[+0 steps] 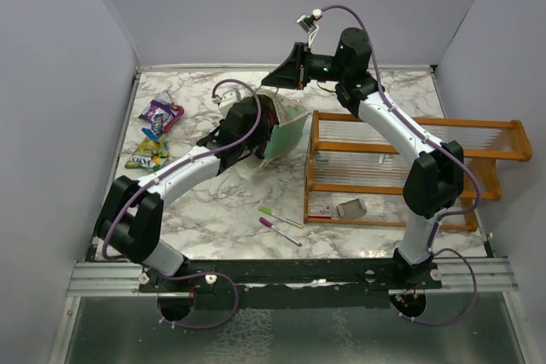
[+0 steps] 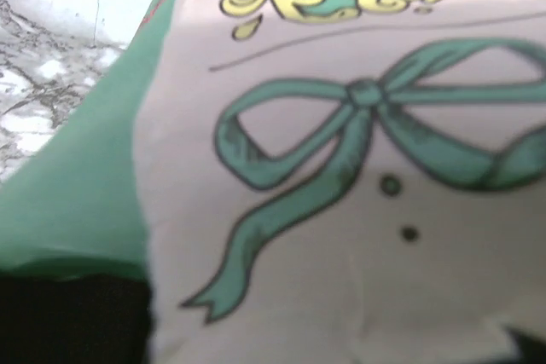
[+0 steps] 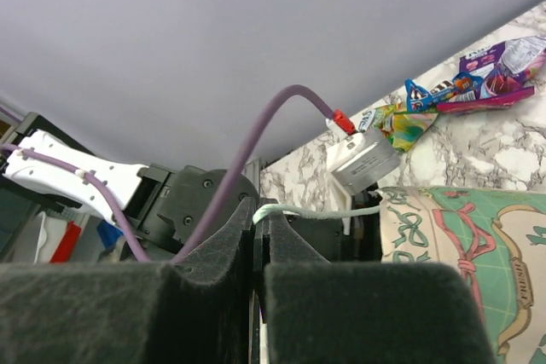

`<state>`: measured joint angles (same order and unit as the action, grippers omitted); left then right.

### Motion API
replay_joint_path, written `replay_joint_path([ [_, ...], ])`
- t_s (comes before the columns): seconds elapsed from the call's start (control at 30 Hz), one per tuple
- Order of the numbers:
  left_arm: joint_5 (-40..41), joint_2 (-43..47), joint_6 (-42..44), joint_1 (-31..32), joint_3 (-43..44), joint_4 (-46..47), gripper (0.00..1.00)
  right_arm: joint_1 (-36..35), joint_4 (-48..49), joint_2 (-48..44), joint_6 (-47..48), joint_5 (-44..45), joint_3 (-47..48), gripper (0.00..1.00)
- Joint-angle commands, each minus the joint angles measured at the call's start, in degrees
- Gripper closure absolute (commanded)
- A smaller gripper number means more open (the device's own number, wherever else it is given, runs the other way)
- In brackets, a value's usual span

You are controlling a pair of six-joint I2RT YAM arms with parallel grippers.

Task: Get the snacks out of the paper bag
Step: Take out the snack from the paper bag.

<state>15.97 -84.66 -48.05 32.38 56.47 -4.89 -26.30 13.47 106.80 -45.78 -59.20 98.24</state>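
Paper bag [image 1: 286, 130], mint-green with a bow print, leans over at the centre of the marble table [image 1: 213, 210], its cream inside showing at the edges; the left arm's wrist covers its mouth in the top view, and whether the left fingers [image 2: 77, 321] are apart or together cannot be told, since the printed bag wall fills that wrist view. Right fingers [image 3: 367, 313] are pressed together on the thin string handle [image 3: 316, 210], above the bag. Snacks [image 1: 162, 112] lie on the table at the upper left, well apart from the bag; purple packets sit above a yellow-green packet [image 1: 147, 156]. An orange wooden rack [image 1: 401, 121] stands just right of the bag; a green pen [image 1: 280, 215] and a pink pen [image 1: 280, 233] lie below it.
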Motion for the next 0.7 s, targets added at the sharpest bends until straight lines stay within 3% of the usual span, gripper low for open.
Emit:
replay_joint_path([
  [0.0,4.68,-4.06,-3.43,0.14,4.39,-0.24,0.42,0.03,2.10,-2.89,-0.44,0.58,0.18,0.99],
  [0.2,2.13,-7.68,-5.62,0.21,5.04,1.97,0.35,0.03,2.09,-2.74,-0.41,0.55,0.29,0.99],
  [0.47,2.78,-13.96,-6.08,0.12,7.53,2.74,0.34,0.03,1.92,-2.94,-0.38,0.50,0.28,0.99],
  [0.57,2.38,-16.72,-5.36,-0.09,9.18,3.09,0.42,-0.02,1.69,-3.26,-0.20,0.60,0.20,0.99],
  [0.67,2.62,-17.60,-3.65,-0.20,10.88,1.93,0.60,0.03,1.28,-3.63,0.07,0.53,0.33,0.99],
])
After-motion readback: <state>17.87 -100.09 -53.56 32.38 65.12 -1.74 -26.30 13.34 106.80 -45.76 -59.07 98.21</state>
